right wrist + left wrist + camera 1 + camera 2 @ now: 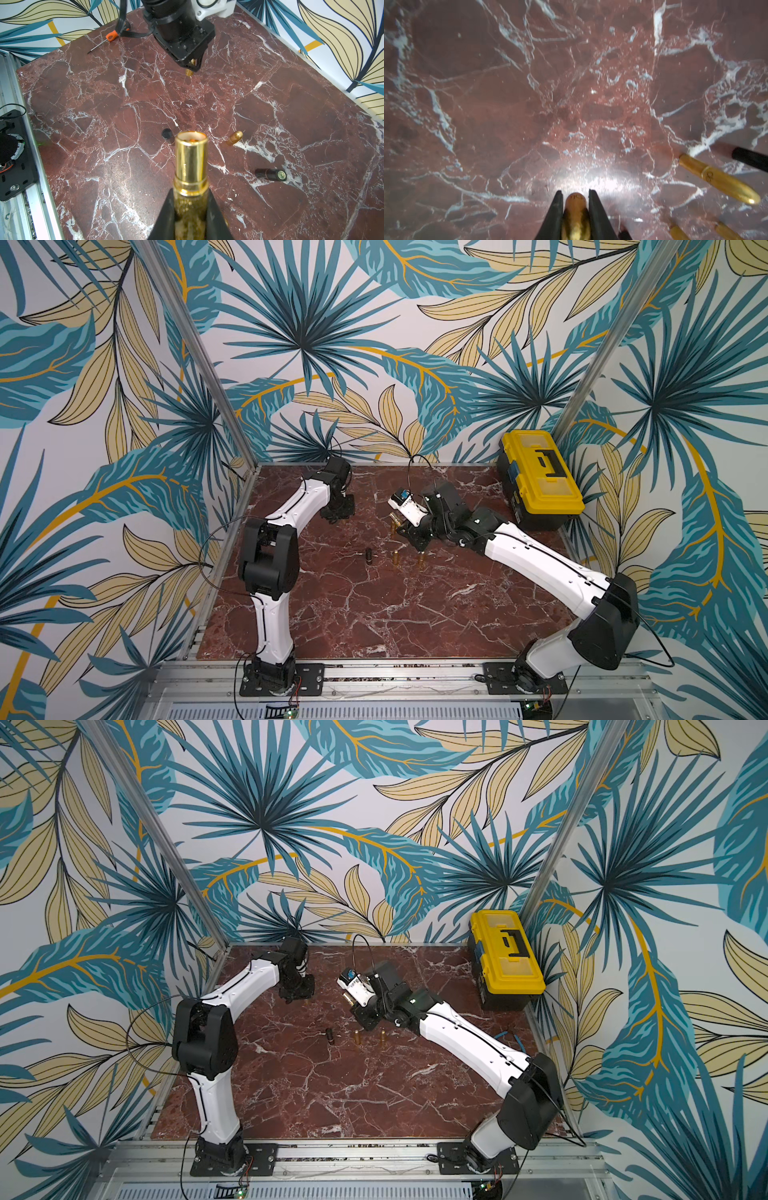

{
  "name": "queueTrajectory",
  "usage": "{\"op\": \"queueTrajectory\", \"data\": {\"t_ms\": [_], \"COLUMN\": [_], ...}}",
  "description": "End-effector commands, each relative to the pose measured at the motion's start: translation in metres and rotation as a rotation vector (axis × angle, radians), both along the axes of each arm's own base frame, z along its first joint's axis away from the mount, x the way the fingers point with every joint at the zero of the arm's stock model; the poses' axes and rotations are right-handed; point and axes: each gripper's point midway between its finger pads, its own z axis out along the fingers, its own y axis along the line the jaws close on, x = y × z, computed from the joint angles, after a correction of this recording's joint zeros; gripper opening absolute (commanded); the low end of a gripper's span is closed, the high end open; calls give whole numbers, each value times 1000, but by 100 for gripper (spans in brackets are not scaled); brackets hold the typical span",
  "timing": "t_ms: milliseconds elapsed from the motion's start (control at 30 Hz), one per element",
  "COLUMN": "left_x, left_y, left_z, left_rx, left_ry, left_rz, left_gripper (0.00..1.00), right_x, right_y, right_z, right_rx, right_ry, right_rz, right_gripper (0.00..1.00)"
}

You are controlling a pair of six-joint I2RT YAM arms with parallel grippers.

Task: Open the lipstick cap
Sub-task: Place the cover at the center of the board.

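Around the middle of both top views, over a red veined marble table (pixel 104 166), the left gripper (pixel 575 193) is clamping a smooth, domed gold cap (pixel 575 205), while the right gripper (pixel 190 192) is squeezing the glittery gold lipstick (pixel 191 158), its polished cylindrical neck uncapped.
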Motion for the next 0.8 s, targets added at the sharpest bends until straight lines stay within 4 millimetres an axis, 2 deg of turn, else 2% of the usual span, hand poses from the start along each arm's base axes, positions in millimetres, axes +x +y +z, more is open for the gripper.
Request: {"op": "queueTrajectory", "data": {"t_ms": [0, 267, 533, 633, 767], "left_x": [12, 8, 1, -2, -8], "left_y": [9, 15, 20, 21, 22], "left_z": [-17, -46, -61, -66, -72], "left_rx": [48, 41, 50, 51, 52], "left_ry": [-27, -12, -5, 3, 17], "left_rz": [30, 61, 80, 83, 86], "left_gripper": [0, 3, 4, 7, 18], "right_x": [-1, 1, -1, -1, -1], "right_y": [-2, -2, -1, -1, -1], "right_z": [11, 10, 10, 8, 6], "right_rx": [14, 12, 17, 14, 8], "right_ry": [-28, -31, -30, -26, -26], "right_rz": [-12, -18, -18, -19, -23], "right_gripper": [0, 0, 0, 0, 0]}}
